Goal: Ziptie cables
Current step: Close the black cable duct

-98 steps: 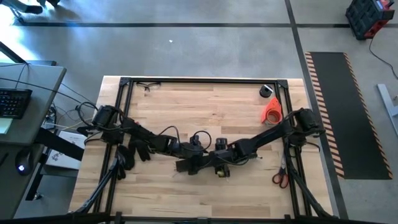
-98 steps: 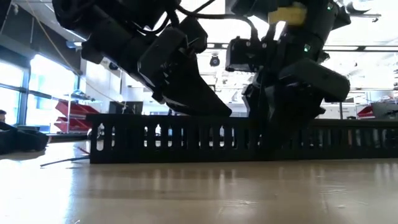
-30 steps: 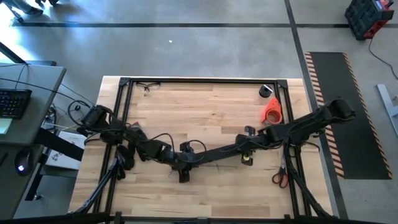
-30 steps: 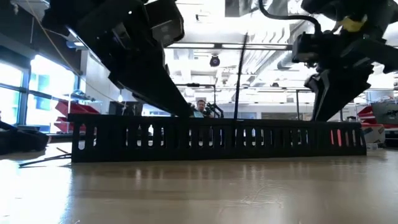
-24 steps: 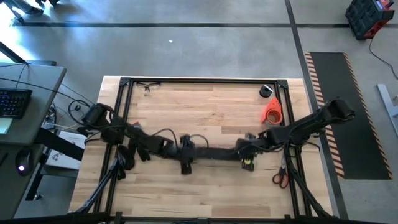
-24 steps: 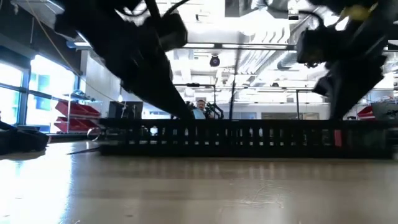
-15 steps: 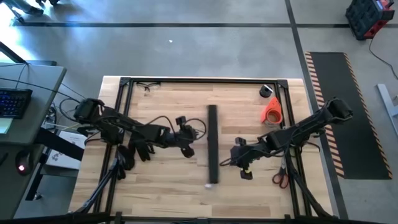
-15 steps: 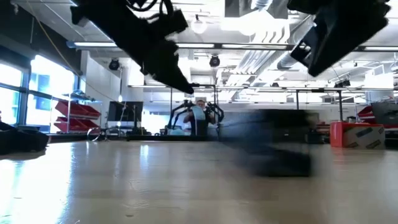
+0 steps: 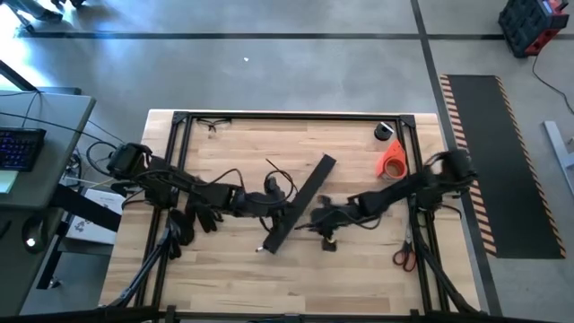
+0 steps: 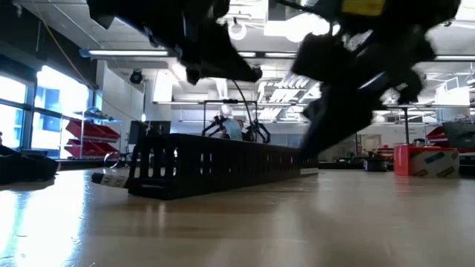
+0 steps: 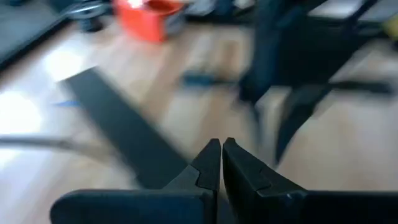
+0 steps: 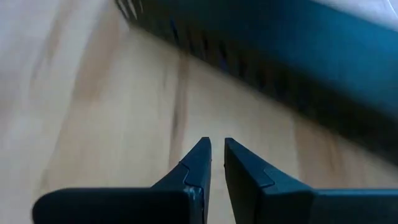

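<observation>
On the pale, grained wooden table (image 9: pixel 233 269), a long black comb-toothed plastic channel (image 9: pixel 299 203) lies diagonally. The left gripper (image 11: pixel 221 155) hovers just beside it with its smooth dark fingers pressed together, empty. The right gripper (image 12: pixel 216 157), on the channel's other side, has its tapered fingers nearly together, a thin gap between, holding nothing. I cannot tell where the cables are. Farther back stands an orange tape roll (image 9: pixel 392 159).

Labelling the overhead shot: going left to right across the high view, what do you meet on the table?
Left end effector → black slotted channel → right end effector → orange tape roll → red-handled scissors.
</observation>
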